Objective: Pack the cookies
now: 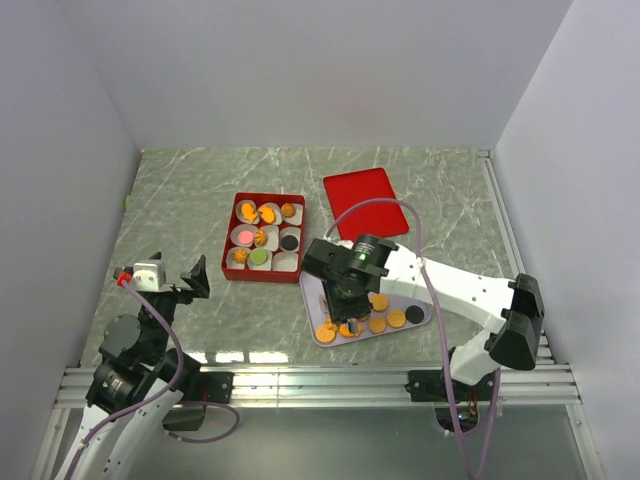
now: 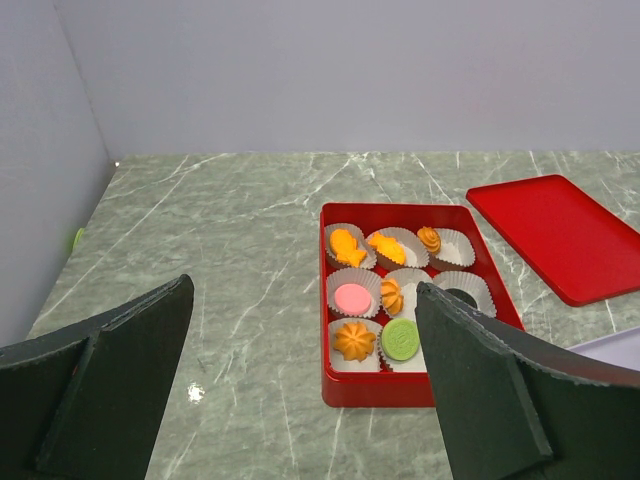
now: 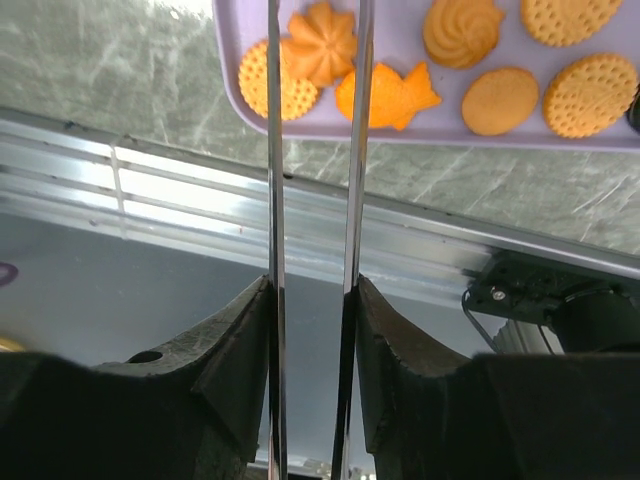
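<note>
Red box (image 2: pixel 338 392) nearly full, one cup (image 1: pixel 287 262) looks empty. Several cookies (image 3: pixel 500 100) left on tray (image 3: pixel 228 60). My right hand (image 3: pixel 315 10) straddles flower cookie (image 3: pixel 320 45), can't tell if gripped. Left hand (image 2: pixel 305 290) wide open over worktop (image 2: pixel 220 220).

We are looking into a robot lab's test cell — plain pale walls (image 1: pixel 320 70) are boxing in a marble-patterned table (image 1: pixel 190 200) on three sides. A left arm (image 1: pixel 120 380) and a right arm (image 1: pixel 455 285) are standing bolted to an aluminium rail (image 1: pixel 320 383) along the near edge, and a thin cable (image 1: pixel 418 240) is looping over the right one.
</note>
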Controlling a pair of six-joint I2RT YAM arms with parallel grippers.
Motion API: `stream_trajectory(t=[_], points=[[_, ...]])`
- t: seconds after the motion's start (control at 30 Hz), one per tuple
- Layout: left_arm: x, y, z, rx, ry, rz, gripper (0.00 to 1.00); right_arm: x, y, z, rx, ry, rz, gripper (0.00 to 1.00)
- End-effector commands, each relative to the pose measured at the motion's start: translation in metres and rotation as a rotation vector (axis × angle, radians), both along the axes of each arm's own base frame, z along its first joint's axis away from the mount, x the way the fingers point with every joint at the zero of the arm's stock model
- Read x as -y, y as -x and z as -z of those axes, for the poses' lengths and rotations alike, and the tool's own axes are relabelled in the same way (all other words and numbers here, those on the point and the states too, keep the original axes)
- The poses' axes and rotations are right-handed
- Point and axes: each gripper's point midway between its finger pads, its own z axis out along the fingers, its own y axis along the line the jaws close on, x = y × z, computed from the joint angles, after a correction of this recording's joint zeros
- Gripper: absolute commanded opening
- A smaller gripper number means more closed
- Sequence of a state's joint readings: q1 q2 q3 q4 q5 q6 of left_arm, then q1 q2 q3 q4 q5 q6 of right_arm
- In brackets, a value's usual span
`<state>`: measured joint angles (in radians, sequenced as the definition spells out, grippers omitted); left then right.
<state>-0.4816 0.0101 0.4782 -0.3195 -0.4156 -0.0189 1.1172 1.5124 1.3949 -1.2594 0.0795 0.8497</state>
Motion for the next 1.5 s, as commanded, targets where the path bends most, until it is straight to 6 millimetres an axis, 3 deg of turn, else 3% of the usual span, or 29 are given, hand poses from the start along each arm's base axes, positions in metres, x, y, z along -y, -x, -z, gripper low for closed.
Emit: stream_trajectory(t=[0.0, 0.27, 0.3, 0.5, 0.8, 1.3, 1.47], points=[[-0.003, 0.007, -0.012, 0.057, 0.021, 0.003, 0.99, -0.003, -0.022, -0.022, 0.089, -0.005, 0.016, 0.41], [-0.003, 0.006, -0.012, 0.057, 0.021, 0.002, 0.99, -0.012, -0.057, -0.062, 0.164, 0.0, 0.022, 0.4], [-0.003, 0.006, -0.012, 0.057, 0.021, 0.003, 0.99, -0.019, -0.062, -0.073, 0.183, -0.029, 0.022, 0.4], [-0.003, 0.006, -0.012, 0.056, 0.023, 0.0, 0.99, -0.049, -0.079, -0.093, 0.193, -0.097, -0.015, 0.4], [-0.003, 0.007, -0.012, 0.057, 0.024, 0.0, 0.99, -0.08, -0.094, -0.079, 0.143, -0.14, -0.061, 0.39], [-0.003, 0.006, -0.012, 0.055, 0.02, 0.003, 0.99, -0.088, -0.113, -0.048, 0.099, -0.107, -0.066, 0.39], [-0.002, 0.006, -0.012, 0.054, 0.019, 0.006, 0.99, -0.089, -0.118, -0.043, 0.096, -0.102, -0.064, 0.43]])
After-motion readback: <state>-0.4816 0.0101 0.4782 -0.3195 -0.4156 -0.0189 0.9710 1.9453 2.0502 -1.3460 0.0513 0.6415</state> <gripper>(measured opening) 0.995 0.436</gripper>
